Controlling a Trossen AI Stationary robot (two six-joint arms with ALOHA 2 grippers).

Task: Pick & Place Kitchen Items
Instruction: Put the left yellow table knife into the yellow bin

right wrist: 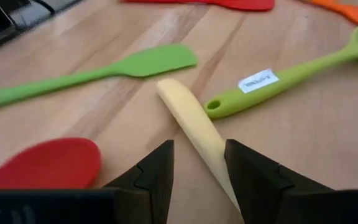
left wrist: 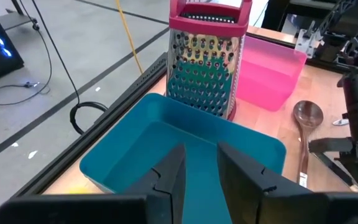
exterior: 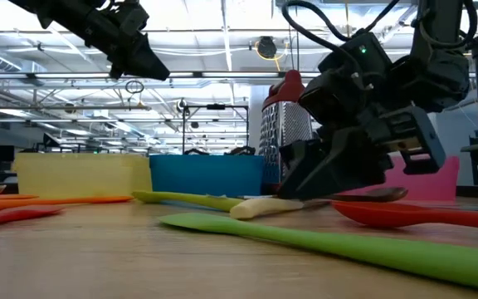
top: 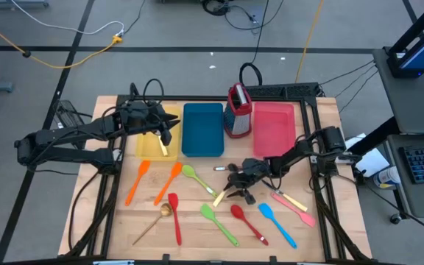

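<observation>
Reaching low over the table, the right gripper [right wrist: 197, 165] straddles the cream-handled utensil [right wrist: 194, 127], fingers parted to either side of the handle and not yet closed on it; the piece lies flat on the wood, just in front of the box grater [top: 238, 110], between the green spoon [right wrist: 291, 78] and the green spatula [right wrist: 92, 71]. Step in hand, by my reading: the grasp of this one piece. Next move calls for closing squarely on the slim handle, then lifting clear of its neighbours. The left gripper [left wrist: 201, 168] hangs above the yellow tray, at its edge next to the blue tray [left wrist: 135, 152], jaws parted and holding nothing. Other utensils are scattered farther out from the grater, toward the table's front edge.
</observation>
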